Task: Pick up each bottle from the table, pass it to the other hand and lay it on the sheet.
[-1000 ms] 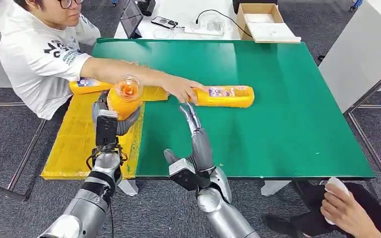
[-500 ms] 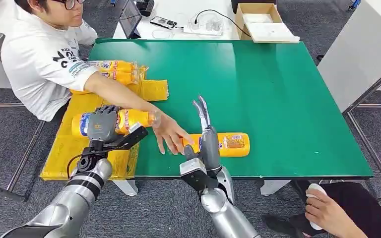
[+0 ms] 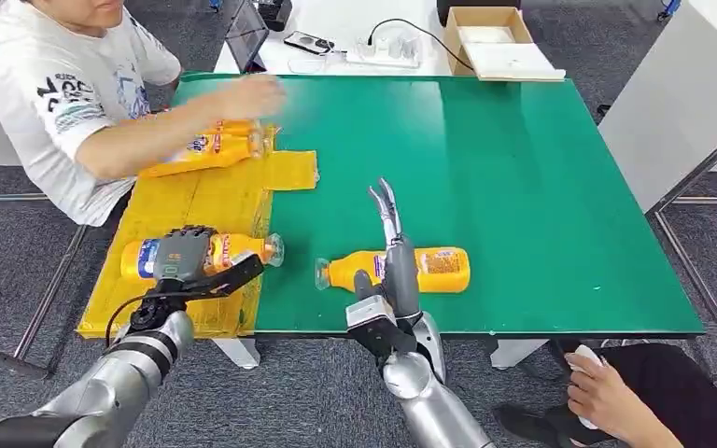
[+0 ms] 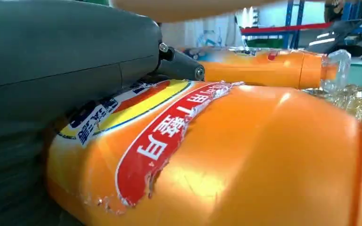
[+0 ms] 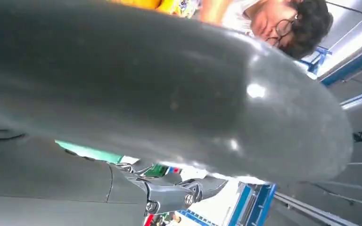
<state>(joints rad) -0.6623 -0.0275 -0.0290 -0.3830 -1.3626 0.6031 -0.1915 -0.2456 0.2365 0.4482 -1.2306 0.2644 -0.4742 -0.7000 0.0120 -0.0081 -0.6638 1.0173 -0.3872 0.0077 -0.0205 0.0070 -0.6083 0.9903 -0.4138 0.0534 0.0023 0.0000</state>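
The left hand (image 3: 185,254) lies over the middle of an orange bottle (image 3: 233,250) resting on its side on the yellow sheet (image 3: 196,201); its fingers cover much of the label, and whether they clamp the bottle or merely rest on it cannot be told. In the left wrist view that bottle (image 4: 245,160) is glossy orange plastic with a torn, wrinkled red and yellow label, its far end cut off by the picture's edge. The right hand (image 3: 394,252) reaches over the green counter (image 3: 541,168) with its fingers straight, apart and holding nothing; its palm hides the middle of a second bottle (image 3: 439,268), which lies on the counter to the right of the sheet, clear cap toward the sheet. At the far end of the sheet sit more orange bottles (image 3: 215,145), partly screened by a person's forearm (image 3: 140,145) and blurred, so their count is uncertain: two at least. The sheet is flat, creased and crinkled, overhanging the counter's left edge. Beyond the counter, past the sheet's far end, stands one open cardboard box (image 3: 495,37).
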